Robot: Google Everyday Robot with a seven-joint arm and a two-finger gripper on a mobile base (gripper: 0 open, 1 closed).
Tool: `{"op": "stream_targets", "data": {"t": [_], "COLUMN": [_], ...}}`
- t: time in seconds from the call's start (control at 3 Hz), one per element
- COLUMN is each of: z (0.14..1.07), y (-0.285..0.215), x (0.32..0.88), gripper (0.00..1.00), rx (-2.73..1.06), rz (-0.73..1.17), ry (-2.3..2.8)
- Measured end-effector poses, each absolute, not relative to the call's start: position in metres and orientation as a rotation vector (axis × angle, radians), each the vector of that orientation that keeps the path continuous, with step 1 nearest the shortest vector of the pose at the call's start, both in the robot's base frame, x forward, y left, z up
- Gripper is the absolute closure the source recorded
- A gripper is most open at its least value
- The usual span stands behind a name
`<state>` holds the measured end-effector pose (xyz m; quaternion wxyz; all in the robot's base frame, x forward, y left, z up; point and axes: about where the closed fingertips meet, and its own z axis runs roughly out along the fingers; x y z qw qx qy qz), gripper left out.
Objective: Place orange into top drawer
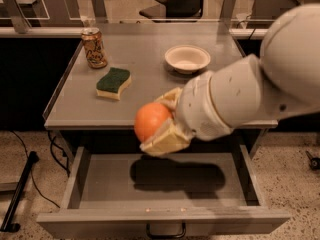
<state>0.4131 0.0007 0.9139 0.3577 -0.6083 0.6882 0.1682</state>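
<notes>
The robot's cream two-finger gripper (161,120) clasps the smooth round orange (150,121), poised directly above the open, shallow grey top drawer (165,215).

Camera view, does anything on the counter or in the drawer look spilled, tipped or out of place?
Nothing stands out. The can stands upright, the sponge and bowl lie flat; the top drawer is open, the gripper holding the orange above it.
</notes>
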Motion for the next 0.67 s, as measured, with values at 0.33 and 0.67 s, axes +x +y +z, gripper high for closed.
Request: {"op": "stream_targets", "data": {"t": [0.33, 0.67], "z": [0.873, 0.813], "y": [-0.01, -0.015], "x": [0.399, 0.385], "gripper": [1.0, 1.0], "rx": [-1.566, -1.559], "rz": [0.459, 0.516], "ry": [1.804, 1.8]}}
